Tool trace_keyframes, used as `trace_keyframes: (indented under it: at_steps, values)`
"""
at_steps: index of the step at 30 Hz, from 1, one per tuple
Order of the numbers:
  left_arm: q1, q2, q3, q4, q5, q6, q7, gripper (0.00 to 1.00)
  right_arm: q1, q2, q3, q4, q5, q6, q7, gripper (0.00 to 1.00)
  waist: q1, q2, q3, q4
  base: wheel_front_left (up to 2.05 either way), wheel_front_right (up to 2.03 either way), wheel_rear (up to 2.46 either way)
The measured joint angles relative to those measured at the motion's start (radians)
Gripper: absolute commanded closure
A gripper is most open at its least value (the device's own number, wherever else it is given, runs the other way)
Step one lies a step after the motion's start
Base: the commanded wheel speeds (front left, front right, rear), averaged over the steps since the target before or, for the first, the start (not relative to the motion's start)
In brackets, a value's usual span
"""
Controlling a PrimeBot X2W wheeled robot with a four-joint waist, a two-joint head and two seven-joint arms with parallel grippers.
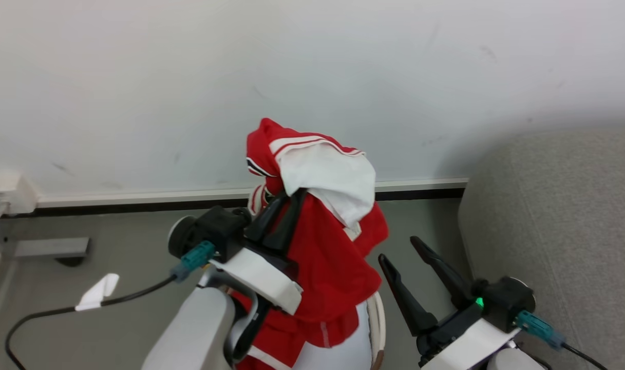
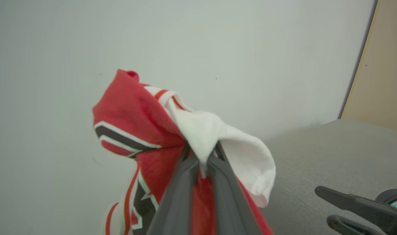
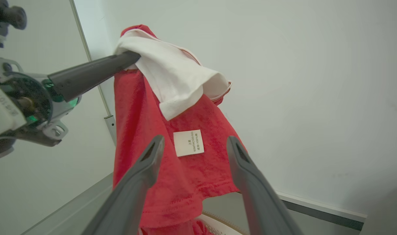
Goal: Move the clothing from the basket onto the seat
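The left claw (image 1: 290,198) grips the red jersey (image 1: 327,262) by its top, so it hangs straight down over the basket (image 1: 379,313). The grey sofa (image 1: 559,216) lies to the robot's right, past the right claw (image 1: 398,248), which is spread wide and empty.

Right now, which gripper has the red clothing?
The left gripper, shut on the clothing; the right gripper is open and empty.
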Motion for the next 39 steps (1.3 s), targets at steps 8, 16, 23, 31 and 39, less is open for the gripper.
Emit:
trace_keyframes:
  at_steps: [8, 16, 23, 31, 39]
  values:
    - [0.002, -0.025, -0.105, -0.001, -0.012, -0.009, -0.004, 1.0, -0.134, -0.021, 0.213, 0.145, 0.142, 0.0, 0.0, 0.0, 0.0, 0.0, -0.01, 0.08, 0.0, 0.0, 0.0]
    - [0.009, -0.035, -0.222, -0.007, -0.048, -0.013, -0.008, 1.0, -0.217, -0.037, 0.413, 0.287, 0.289, 0.0, 0.0, 0.0, 0.0, 0.0, -0.029, 0.165, 0.0, 0.0, 0.0]
    - [0.013, -0.042, -0.296, -0.023, -0.101, -0.015, 0.0, 1.0, -0.272, -0.012, 0.462, 0.371, 0.349, 0.0, 0.0, 0.38, 0.0, 0.0, -0.047, 0.222, 0.0, 0.0, 0.0]
    - [0.013, -0.037, -0.292, -0.01, -0.122, -0.006, 0.0, 1.0, -0.277, 0.01, 0.434, 0.39, 0.342, 0.0, 0.0, 1.0, 0.0, 0.0, -0.049, 0.241, 0.0, 0.0, 0.0]
    - [0.012, -0.024, -0.254, 0.034, -0.142, 0.028, -0.011, 1.0, -0.228, 0.001, 0.348, 0.331, 0.318, 0.0, 0.001, 1.0, 0.0001, 0.0, -0.046, 0.216, 0.0, 0.0, 0.0]
